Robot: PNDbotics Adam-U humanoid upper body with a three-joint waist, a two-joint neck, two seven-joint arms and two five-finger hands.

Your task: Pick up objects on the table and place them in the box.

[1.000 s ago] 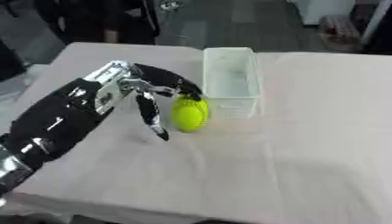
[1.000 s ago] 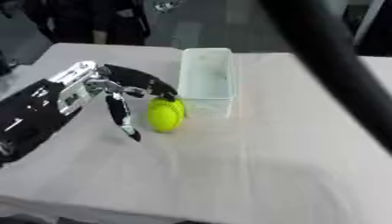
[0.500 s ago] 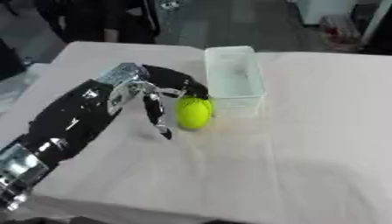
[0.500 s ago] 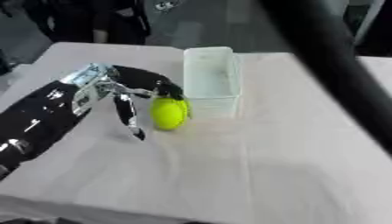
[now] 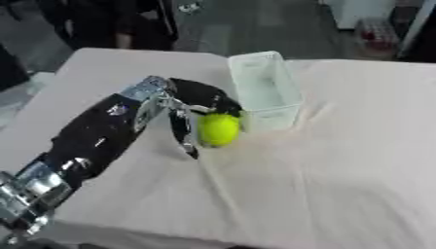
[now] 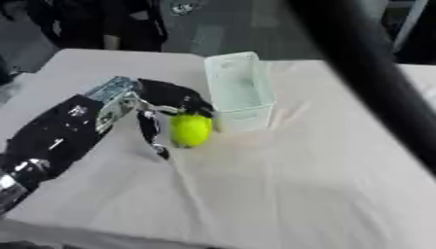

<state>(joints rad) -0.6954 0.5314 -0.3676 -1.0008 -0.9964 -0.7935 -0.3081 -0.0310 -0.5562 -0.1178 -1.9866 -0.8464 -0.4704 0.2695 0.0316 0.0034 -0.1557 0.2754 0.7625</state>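
One yellow-green ball [image 5: 219,129] sits inside the left hand [image 5: 189,104], fingers curled round it; box [image 5: 265,89] lies just right, touching.

Both head eyes look down, sharing the table [image 5: 340,185].

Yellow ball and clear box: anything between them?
Nothing separate. In the left eye view the yellow ball sits right against the clear box at its near end; only a fingertip of the left robot hand curls there.
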